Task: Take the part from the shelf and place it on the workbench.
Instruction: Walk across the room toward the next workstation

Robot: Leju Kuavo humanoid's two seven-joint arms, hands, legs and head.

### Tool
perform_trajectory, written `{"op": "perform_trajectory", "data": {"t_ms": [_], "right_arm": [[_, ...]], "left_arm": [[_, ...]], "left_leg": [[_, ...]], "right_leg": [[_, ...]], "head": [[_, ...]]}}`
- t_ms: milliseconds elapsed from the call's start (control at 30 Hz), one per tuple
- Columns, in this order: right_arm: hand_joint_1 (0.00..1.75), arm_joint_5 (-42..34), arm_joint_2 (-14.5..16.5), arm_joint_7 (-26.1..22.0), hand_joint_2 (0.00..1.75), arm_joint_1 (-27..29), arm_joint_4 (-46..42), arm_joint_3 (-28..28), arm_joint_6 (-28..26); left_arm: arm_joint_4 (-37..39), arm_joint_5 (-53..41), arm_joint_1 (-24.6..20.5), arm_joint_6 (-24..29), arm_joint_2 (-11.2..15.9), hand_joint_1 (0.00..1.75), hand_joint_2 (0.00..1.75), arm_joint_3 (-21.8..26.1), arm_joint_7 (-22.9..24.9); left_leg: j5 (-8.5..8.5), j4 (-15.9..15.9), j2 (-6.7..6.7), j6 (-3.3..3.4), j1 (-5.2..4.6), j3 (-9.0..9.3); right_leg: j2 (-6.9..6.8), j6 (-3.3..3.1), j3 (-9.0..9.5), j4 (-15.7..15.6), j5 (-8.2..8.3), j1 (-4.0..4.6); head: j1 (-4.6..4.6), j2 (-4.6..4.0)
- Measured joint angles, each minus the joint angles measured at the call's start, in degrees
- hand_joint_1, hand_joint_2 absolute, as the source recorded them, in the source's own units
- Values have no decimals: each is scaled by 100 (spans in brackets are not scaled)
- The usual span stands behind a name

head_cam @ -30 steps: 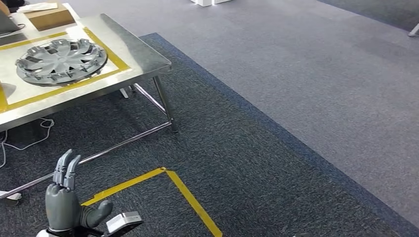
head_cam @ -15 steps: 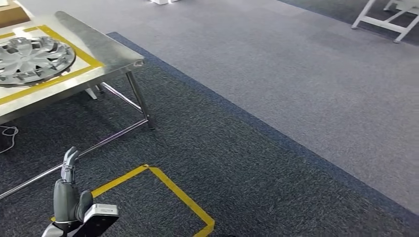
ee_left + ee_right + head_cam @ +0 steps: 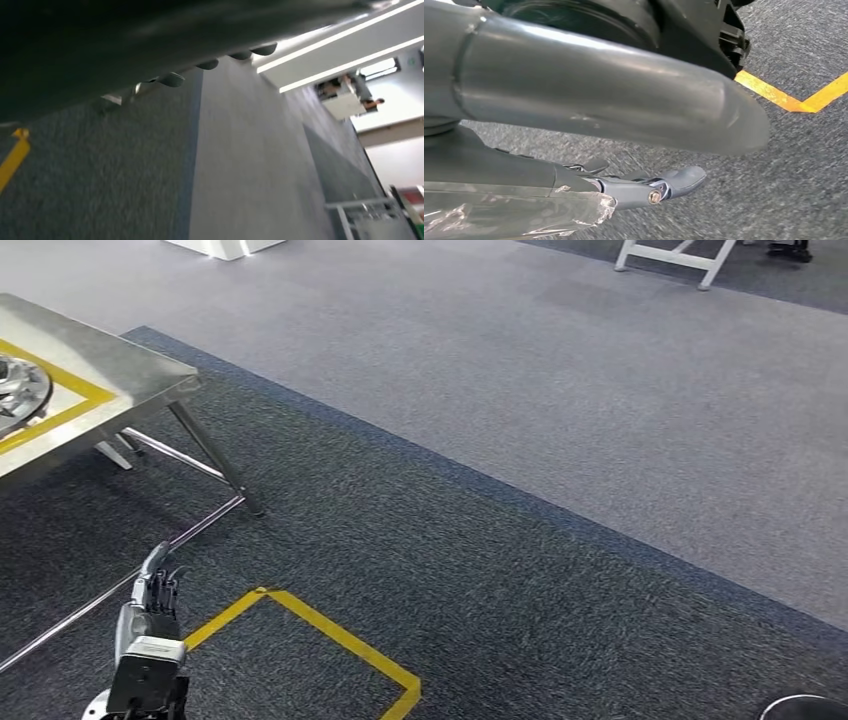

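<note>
A silver wheel cover [image 3: 18,390] lies on the steel workbench [image 3: 120,365] inside a yellow tape border, cut off by the head view's left edge. My left hand [image 3: 150,610] hangs low at the lower left over the dark carpet, seen edge-on with fingers straight and nothing in it. Its dark fingertips [image 3: 215,63] line the upper part of the left wrist view. In the right wrist view my right hand [image 3: 634,150] shows a thick grey thumb and outstretched fingers [image 3: 674,182] above the carpet, holding nothing.
The workbench's slanted legs [image 3: 215,460] and floor rail stand close to my left hand. A yellow tape corner [image 3: 330,635] marks the dark carpet in front of me. Lighter grey floor stretches beyond, with a white frame [image 3: 670,255] and a white box [image 3: 220,248] far off.
The whole view has swung to the right, so the workbench and wheel cover have slid to the left edge. My left hand has turned from palm-on to edge-on.
</note>
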Motion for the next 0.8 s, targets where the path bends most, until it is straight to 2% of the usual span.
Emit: {"op": "perform_trajectory", "data": {"t_ms": [33, 67, 100, 133, 167, 200, 233, 267, 300, 333, 367, 433, 467, 500, 533, 567, 600, 667, 700, 733, 800], "right_arm": [[0, -4, 0, 1, 0, 6, 0, 5, 3], [0, -3, 0, 2, 0, 10, 0, 13, 9], [0, -3, 0, 3, 0, 10, 0, 21, 16], [0, -3, 0, 6, 0, 4, 0, 32, 23], [0, -4, 0, 9, 0, -7, 0, 43, 29], [0, -4, 0, 15, 0, -13, 0, 52, 33], [0, -4, 0, 22, 0, -15, 0, 61, 36], [0, -4, -1, 31, 0, -8, 0, 67, 38], [0, -3, -4, 44, 0, 6, 0, 74, 40], [0, -3, -6, 61, 0, 15, 0, 85, 42], [0, 4, -7, 78, 0, 14, 0, 97, 44], [0, 22, -7, 100, 0, -5, 0, 115, 48], [0, 31, -7, 103, 0, -13, 0, 120, 49], [0, 32, -7, 109, 0, -13, 0, 125, 49], [0, 32, -7, 116, 0, -7, 0, 132, 50], [0, 31, -8, 122, 0, -2, 0, 139, 51], [0, 30, -9, 127, 0, 0, -1, 145, 51], [0, 28, -9, 125, 0, -15, -7, 153, 51], [0, 27, -9, 123, 0, -23, -11, 156, 51], [0, 27, -9, 123, 0, -26, -14, 158, 51], [0, 27, -9, 124, 0, -16, -15, 163, 51]], "left_arm": [[57, 177, -5, -168, -22, 0, 0, 82, 5], [121, 330, -16, -324, -47, 0, 0, 179, 11], [196, 448, -35, -462, -78, 0, 0, 292, 25], [293, 541, -66, -594, -120, 0, 0, 424, 54], [408, 618, -108, -724, -170, 0, 0, 573, 92], [544, 676, -146, -851, -223, 0, 0, 733, 137], [706, 719, -187, -974, -281, 0, 0, 907, 176], [879, 736, -232, -1077, -332, 0, 0, 1081, 196], [1073, 722, -283, -1156, -380, 0, 0, 1260, 204], [1265, 690, -341, -1212, -430, 0, 0, 1432, 202], [1442, 649, -393, -1250, -477, 0, 0, 1587, 198], [1781, 587, -463, -1312, -560, 0, 0, 1851, 234], [1973, 590, -503, -1359, -590, 0, 0, 1977, 284], [2216, 604, -562, -1418, -614, 0, 0, 2114, 337], [2486, 622, -639, -1485, -631, 0, 0, 2258, 365], [2771, 630, -718, -1544, -643, 0, 0, 2403, 356], [3044, 627, -789, -1590, -652, 0, 0, 2534, 316], [3453, 618, -893, -1640, -660, 0, 0, 2730, 228], [3607, 615, -938, -1650, -664, 0, 0, 2800, 207], [3737, 614, -981, -1655, -668, 0, 0, 2856, 197], [3936, 612, -1060, -1662, -679, 0, 0, 2934, 201]], "left_leg": [[102, -33, -6, -14, 18, 18], [303, -280, -28, -23, 34, 137], [535, -655, -107, -30, 52, 314], [696, -1020, -236, -31, 71, 480], [780, -1293, -350, -20, 85, 595], [795, -1440, -435, -2, 90, 645], [769, -1479, -448, 26, 83, 646], [774, -1491, -394, 65, 79, 634], [794, -1506, -326, 104, 81, 629], [816, -1522, -258, 145, 87, 626], [834, -1539, -184, 177, 96, 619], [846, -1543, -30, 204, 87, 596], [846, -1541, 51, 206, 81, 587], [846, -1540, 129, 206, 77, 582], [845, -1539, 199, 204, 76, 581], [841, -1539, 266, 199, 77, 587], [834, -1539, 328, 188, 76, 598], [813, -1533, 432, 139, 50, 615], [807, -1530, 473, 107, 36, 622], [807, -1531, 510, 74, 24, 626], [791, -1531, 539, 0, 34, 643]], "right_leg": [[77, 11, -11, 14, 9, -5], [155, 24, -17, 31, 14, -12], [227, 40, -26, 55, 15, -20], [297, 66, -50, 96, 11, -18], [363, 98, -90, 136, 13, -20], [422, 137, -141, 167, 22, -23], [482, 180, -189, 187, 40, -31], [539, 217, -237, 187, 65, -45], [539, 248, -277, 203, 64, -51], [453, 275, -345, 293, 5, -49], [315, 299, -461, 496, -120, -44], [7, 342, -819, 1242, -508, -46], [-57, 360, -991, 1623, -658, -53], [-88, 370, -1088, 1858, -717, -61], [-104, 374, -1065, 1859, -662, -67], [-131, 370, -914, 1611, -513, -71], [-207, 360, -667, 1186, -322, -73], [-421, 309, -235, 425, -109, -41], [-485, 275, -134, 247, -85, -25], [-487, 238, -121, 212, -102, -6], [-374, 160, -142, 199, -72, -12]], "head": [[1, 0], [0, 0], [-2, 0], [-5, 0], [-6, 1], [-7, 1], [-10, 1], [-9, 1], [-13, 1], [4, 2], [27, 1], [67, 1], [68, 0], [67, 0], [69, 0], [69, 0], [71, 0], [65, 0], [57, 0], [51, 0], [44, 0]]}}
